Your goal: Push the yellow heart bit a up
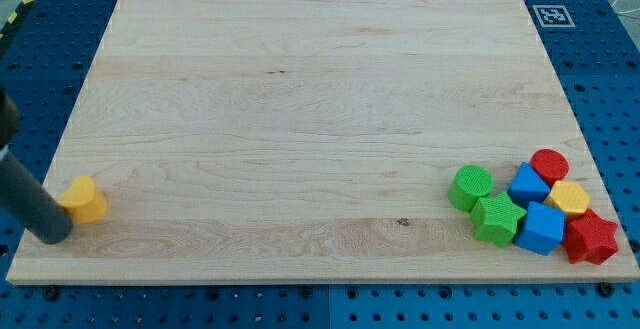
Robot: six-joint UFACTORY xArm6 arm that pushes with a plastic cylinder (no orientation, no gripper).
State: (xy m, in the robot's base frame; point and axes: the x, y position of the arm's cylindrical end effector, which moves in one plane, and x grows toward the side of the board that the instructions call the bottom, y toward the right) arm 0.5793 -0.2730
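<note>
My tip rests on the wooden surface near its bottom-left corner. It is a bare rod, this end effector, with nothing to open or close, and it grips nothing. The yellow heart sits just to its upper right, seemingly touching. Well apart toward the view's right, seven blocks cluster: green cylinder, green star, two blue blocks, red cylinder, yellow block, red star.

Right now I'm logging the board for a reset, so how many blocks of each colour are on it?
Yellow: 2, the yellow heart beside my tip at the view's left, and a yellow block in the cluster.
Green: 2, a green cylinder and a green star.
Blue: 2, a blue block and a blue cube.
Red: 2, a red cylinder and a red star.
Total: 8
</note>
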